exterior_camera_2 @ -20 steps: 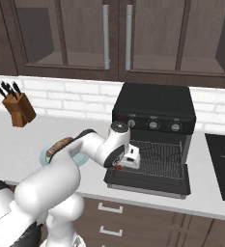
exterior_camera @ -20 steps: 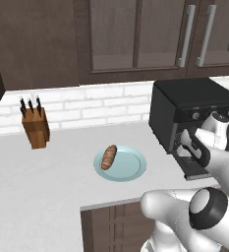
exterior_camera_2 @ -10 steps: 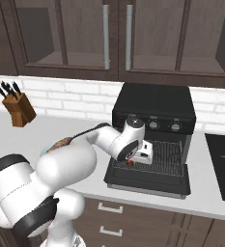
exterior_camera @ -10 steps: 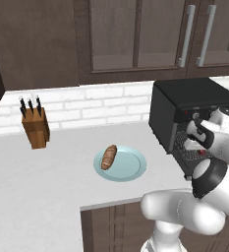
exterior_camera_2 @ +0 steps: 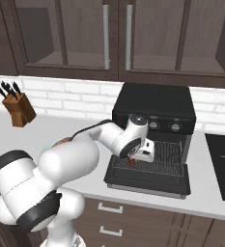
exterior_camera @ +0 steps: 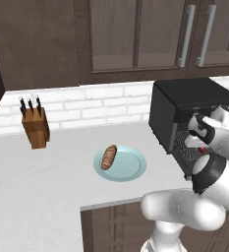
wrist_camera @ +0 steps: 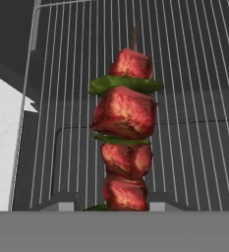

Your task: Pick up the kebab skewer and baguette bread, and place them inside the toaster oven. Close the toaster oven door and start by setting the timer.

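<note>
The gripper point(exterior_camera_2: 134, 158) is positioned at the open front of the toaster oven point(exterior_camera_2: 155, 103), above the wire rack point(exterior_camera_2: 168, 153). In the hand view, the kebab skewer point(wrist_camera: 126, 138) stands directly ahead of the camera, its lower end seated between the two fingertips point(wrist_camera: 63, 201), which stand apart on either side; the gripper is not pinching the skewer. The skewer carries red meat chunks separated by green pepper slices, with the thin stick tip projecting at the far end. Behind it lies the wire rack point(wrist_camera: 185, 74) of the oven interior. In the right base view, a small red piece of the skewer point(exterior_camera_2: 132, 161) shows just below the white hand, over the front part of the rack. The toaster oven door point(exterior_camera_2: 147, 182) is folded down flat in front of the cavity, resting level over the counter point(exterior_camera_2: 46, 130). A row of silver knobs point(exterior_camera_2: 164, 126) runs across the oven face above the opening. In the left base view, the baguette bread point(exterior_camera: 108, 157) lies on the left part of a pale blue plate point(exterior_camera: 130, 170), well apart from the oven point(exterior_camera: 180, 106). A wooden knife block point(exterior_camera: 36, 127) stands near the tiled back wall, left of the plate.
</note>
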